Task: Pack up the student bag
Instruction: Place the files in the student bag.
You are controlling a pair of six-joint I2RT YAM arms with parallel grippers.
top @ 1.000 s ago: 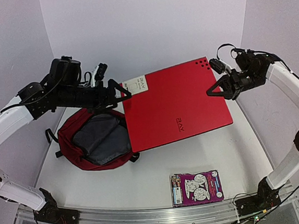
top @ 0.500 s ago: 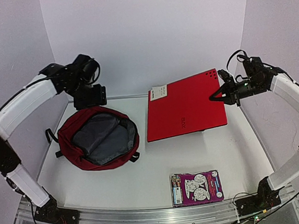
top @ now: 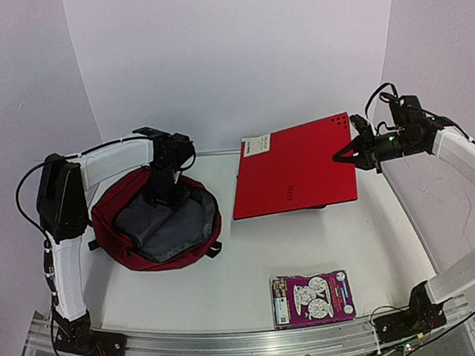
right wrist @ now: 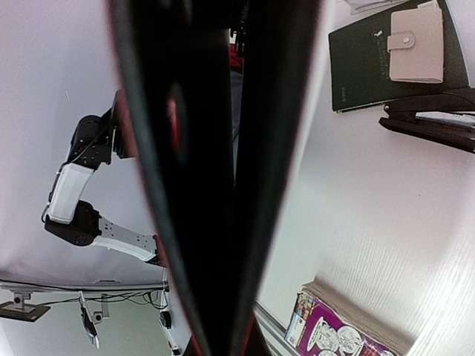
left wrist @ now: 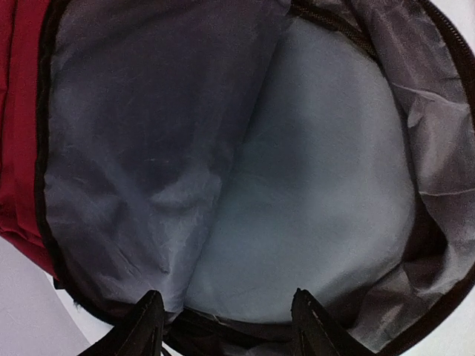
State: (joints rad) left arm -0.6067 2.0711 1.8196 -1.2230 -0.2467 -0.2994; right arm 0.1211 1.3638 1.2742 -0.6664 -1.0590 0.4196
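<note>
The student bag, dark red, lies open at the left of the table with its grey lining showing. My left gripper hangs in its mouth. In the left wrist view this gripper is open and empty, with the grey lining filling the view. My right gripper is shut on the right edge of the flat bright red folder and holds it tilted above the table, right of the bag.
A purple comic book lies near the front edge; it also shows in the right wrist view. In that view a dark book, a beige wallet and a black stapler lie on the table.
My left gripper left the folder's left corner and dropped to the bag's open mouth. The right gripper carried the folder lower.
</note>
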